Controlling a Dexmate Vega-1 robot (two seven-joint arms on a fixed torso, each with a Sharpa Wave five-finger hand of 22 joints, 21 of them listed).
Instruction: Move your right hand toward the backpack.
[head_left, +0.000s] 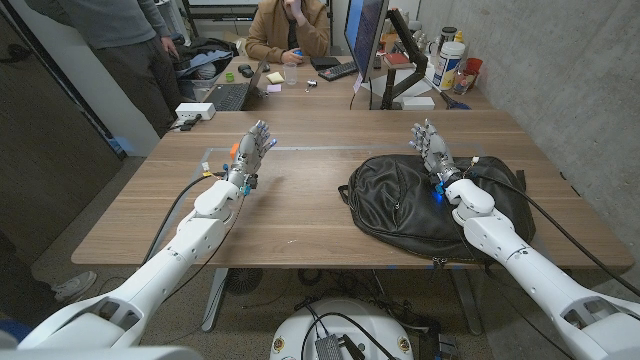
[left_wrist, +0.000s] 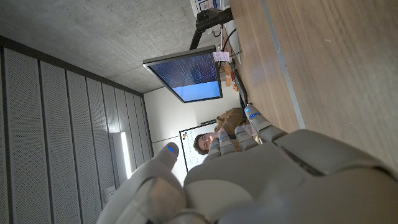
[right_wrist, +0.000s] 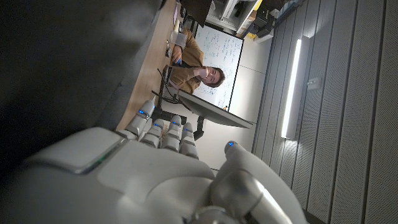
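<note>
A black backpack (head_left: 420, 205) lies flat on the wooden tabletop (head_left: 300, 215), toward its right edge and reaching almost to the near edge. The right hand (head_left: 437, 160) is over the backpack's far part, fingers (head_left: 425, 135) spread and straight, grasping nothing; whether it touches the bag cannot be told. The left hand (head_left: 250, 155) is over the bare left half of the tabletop, well apart from the backpack, its fingers likewise released. At a second table beyond the far edge, a monitor (head_left: 365, 35) stands and a seated person (head_left: 290, 25) faces this way.

A black backpack (head_left: 420, 200) lies on the brown wood-grain table (head_left: 300, 210), beside white arms with grey hands.
</note>
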